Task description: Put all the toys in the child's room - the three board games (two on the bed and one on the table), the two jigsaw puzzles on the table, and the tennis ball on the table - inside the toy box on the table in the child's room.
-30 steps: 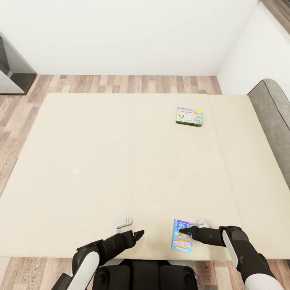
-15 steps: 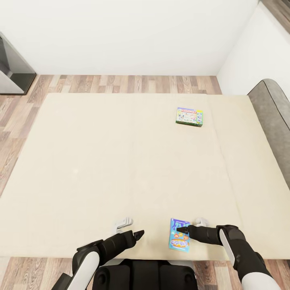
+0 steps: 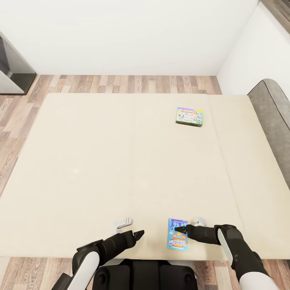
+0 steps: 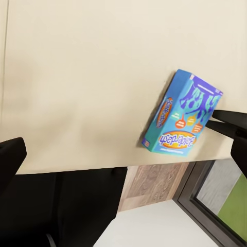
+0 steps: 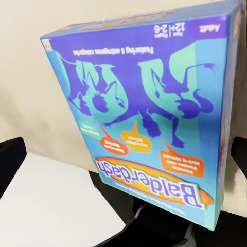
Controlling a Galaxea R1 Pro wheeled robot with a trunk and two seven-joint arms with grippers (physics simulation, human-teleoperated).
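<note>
On the beige bed (image 3: pixel 100 161), a blue board game (image 3: pixel 177 240) sits at the near edge, flat on the mattress. My right gripper (image 3: pixel 179 230) is open at it, not gripping the box (image 5: pixel 144 113). The left wrist view shows the same blue box (image 4: pixel 181 116) with the right fingertips (image 4: pixel 218 117) at its end. My left gripper (image 3: pixel 139 233) hovers open over the near edge, to the box's left and apart from it. A green-edged Monopoly board game (image 3: pixel 189 117) lies flat far across the bed. The toy box, jigsaw puzzles and tennis ball are out of view.
The grey upholstered headboard (image 3: pixel 274 108) runs along the right. Wood-plank floor (image 3: pixel 121 83) borders the far side of the bed below white walls. A dark grey piece of furniture (image 3: pixel 12 68) stands at the far left.
My right gripper has shifted a little to the left, and the blue board game has moved left with it. The left arm and the Monopoly box have stayed put.
</note>
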